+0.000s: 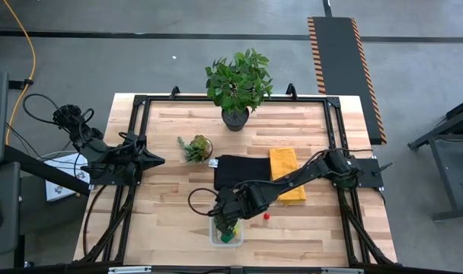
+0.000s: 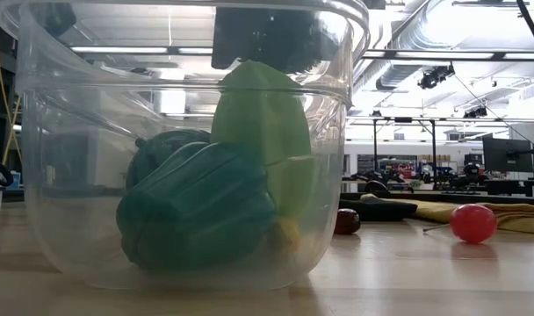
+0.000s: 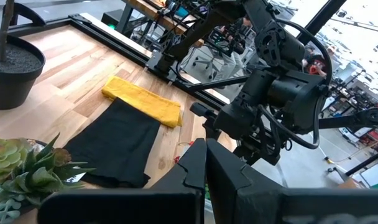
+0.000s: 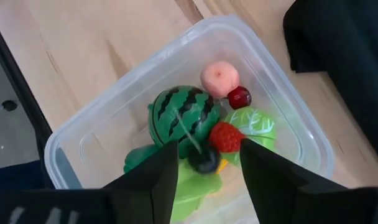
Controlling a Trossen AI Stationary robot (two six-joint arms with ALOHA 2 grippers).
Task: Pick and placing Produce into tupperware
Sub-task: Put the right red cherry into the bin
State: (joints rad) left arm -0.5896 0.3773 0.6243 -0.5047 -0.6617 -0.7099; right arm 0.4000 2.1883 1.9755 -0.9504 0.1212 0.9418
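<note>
— Right gripper [image 4: 204, 163]?
— Hangs over the tupperware [image 4: 102, 118], fingers spread, pinching nothing.
— Produce?
— Just below those fingers: watermelon [image 4: 179, 115], strawberry [image 4: 225, 135], peach [image 4: 219, 78].
— Left gripper [image 3: 206, 167]?
— Pressed together, well apart.

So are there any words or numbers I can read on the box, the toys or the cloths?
None can be read.
The clear box, the toy watermelon, the yellow cloth and the black cloth show no writing.
A small white tag by the black cloth is too blurred to read.
</note>
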